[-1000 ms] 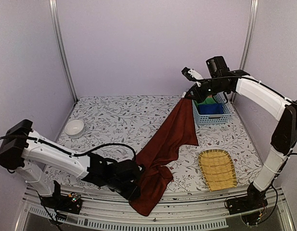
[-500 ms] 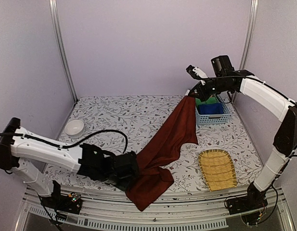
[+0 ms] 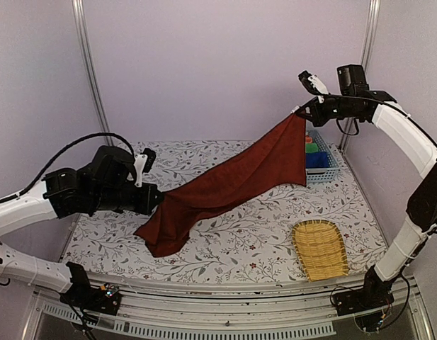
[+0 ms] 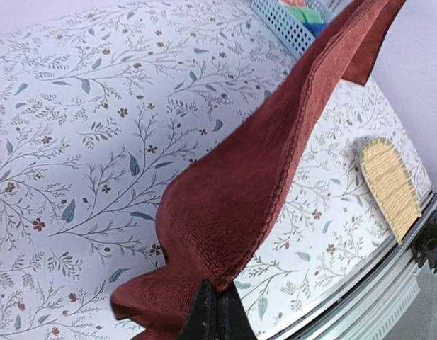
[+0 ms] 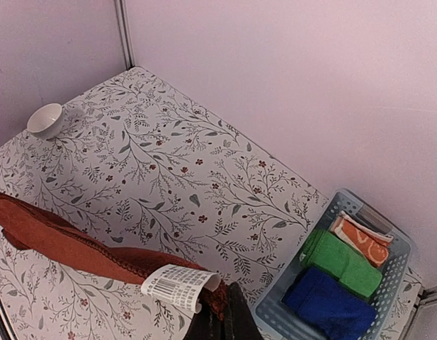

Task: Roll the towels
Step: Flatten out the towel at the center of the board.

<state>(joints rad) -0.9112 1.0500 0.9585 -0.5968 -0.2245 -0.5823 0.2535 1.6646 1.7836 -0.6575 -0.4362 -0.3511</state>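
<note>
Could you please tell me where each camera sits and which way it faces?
Top external: above and behind the robot, facing the back wall; both arms, left claw and right claw holding the reddish-brown towel.
Left wrist: low, facing along the towel toward the blue basket; own claw below.
Right wrist: high, facing down at the basket; own claw below.
All share the towel.

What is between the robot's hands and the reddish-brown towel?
Nothing visible. The left gripper and the right gripper each pinch an end of the reddish-brown towel, which hangs stretched between them over the table.
</note>
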